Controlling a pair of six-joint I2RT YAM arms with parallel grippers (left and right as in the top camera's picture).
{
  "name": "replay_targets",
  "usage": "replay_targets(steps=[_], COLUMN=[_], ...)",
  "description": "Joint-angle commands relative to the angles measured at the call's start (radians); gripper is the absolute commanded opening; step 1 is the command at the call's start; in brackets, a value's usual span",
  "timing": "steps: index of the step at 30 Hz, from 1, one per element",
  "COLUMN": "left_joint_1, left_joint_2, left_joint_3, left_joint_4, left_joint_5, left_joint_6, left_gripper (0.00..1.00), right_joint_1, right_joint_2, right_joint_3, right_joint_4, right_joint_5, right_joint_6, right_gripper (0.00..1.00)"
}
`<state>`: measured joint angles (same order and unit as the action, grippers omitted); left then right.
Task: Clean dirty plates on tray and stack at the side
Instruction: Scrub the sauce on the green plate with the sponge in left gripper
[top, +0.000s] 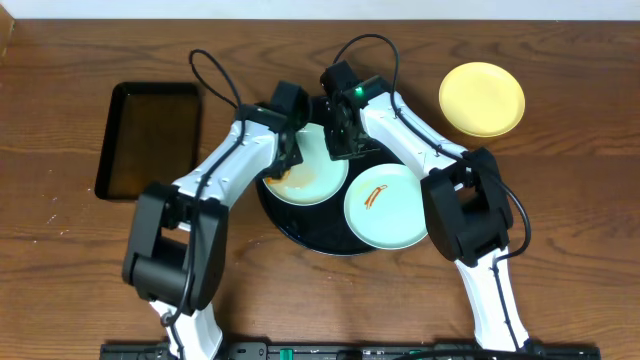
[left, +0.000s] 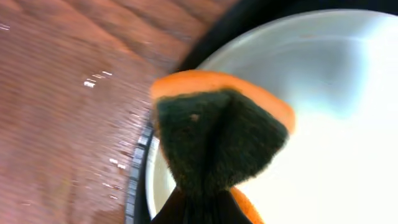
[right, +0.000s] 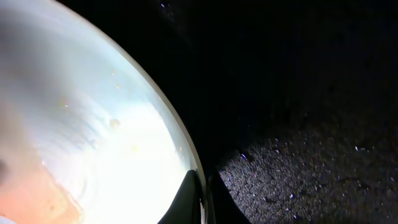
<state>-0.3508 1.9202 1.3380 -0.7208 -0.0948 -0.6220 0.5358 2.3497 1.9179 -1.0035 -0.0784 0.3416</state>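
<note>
Two pale mint-blue plates lie on the round black tray. The left plate has orange-brown smears near its left edge. The right plate has a thin orange sauce streak. My left gripper is shut on an orange and dark green sponge, which sits on the left plate's left part. My right gripper is shut on the rim of that plate at its far right edge, one finger inside and one outside. A clean pale yellow plate lies on the table at the back right.
A smaller rectangular black tray lies at the left on the wooden table. Both arms reach in over the round tray from the front, their cables looping above it.
</note>
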Motion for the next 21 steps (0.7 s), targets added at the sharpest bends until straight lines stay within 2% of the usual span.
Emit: replay_targets(steps=[1, 6, 21], left_joint_1=[-0.002, -0.011, -0.084], left_joint_2=[-0.013, -0.013, 0.003], left_joint_3=[0.014, 0.014, 0.008], left_joint_4=[0.009, 0.031, 0.136], left_joint_5=[0.144, 0.193, 0.191], left_joint_6=[-0.005, -0.003, -0.005], left_gripper=[0.07, 0.07, 0.08], right_joint_1=[-0.012, -0.019, -0.017], right_joint_2=[-0.012, -0.065, -0.064], right_joint_3=[0.024, 0.029, 0.019], right_joint_4=[-0.028, -0.057, -0.066], right_joint_5=[0.05, 0.082, 0.157], right_joint_6=[0.024, 0.016, 0.062], right_gripper=[0.01, 0.01, 0.01])
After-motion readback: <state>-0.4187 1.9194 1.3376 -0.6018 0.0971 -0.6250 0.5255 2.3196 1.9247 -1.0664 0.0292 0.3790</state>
